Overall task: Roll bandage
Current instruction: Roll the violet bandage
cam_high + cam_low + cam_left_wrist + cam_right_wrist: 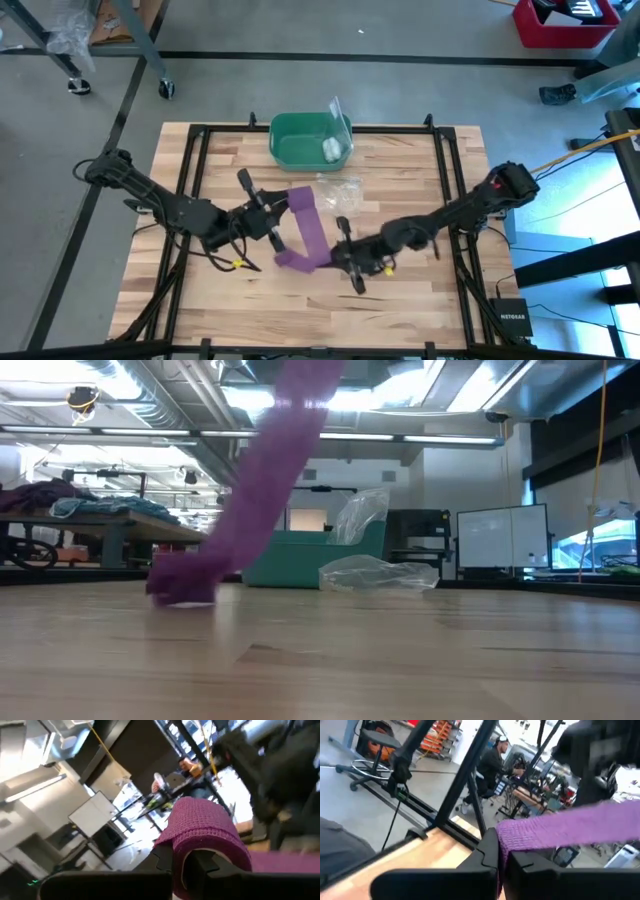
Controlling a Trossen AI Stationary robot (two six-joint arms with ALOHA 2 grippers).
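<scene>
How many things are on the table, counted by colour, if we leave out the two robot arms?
Purple: 1, the bandage
Green: 1, the bin
White: 1, the small roll inside the bin
Clear: 1, the plastic bag beside the bin
Total: 4

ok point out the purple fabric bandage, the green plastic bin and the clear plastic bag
purple fabric bandage (309, 230): high view, middle of the strip
green plastic bin (288, 142): high view, left wall
clear plastic bag (378, 573): low view, middle of the crumpled film
</scene>
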